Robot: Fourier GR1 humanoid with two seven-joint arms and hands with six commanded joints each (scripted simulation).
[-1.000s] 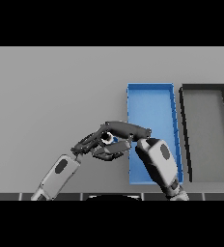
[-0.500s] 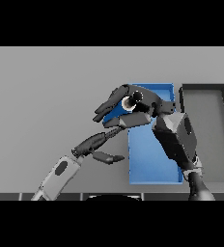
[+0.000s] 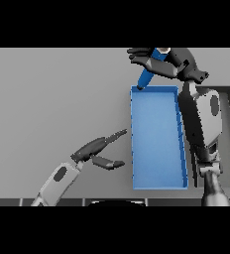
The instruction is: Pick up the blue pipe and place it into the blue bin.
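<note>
My right hand (image 3: 159, 63) had its fingers curled round the blue pipe (image 3: 147, 75), which hung tilted above the far edge of the blue bin (image 3: 156, 183), its lower end just at the rim. To do this well I judged I should bring it nearer over the bin's middle, lower it, then uncurl. My left hand (image 3: 94, 149) stayed with fingers open above the tabletop (image 3: 52, 99), left of the bin.
</note>
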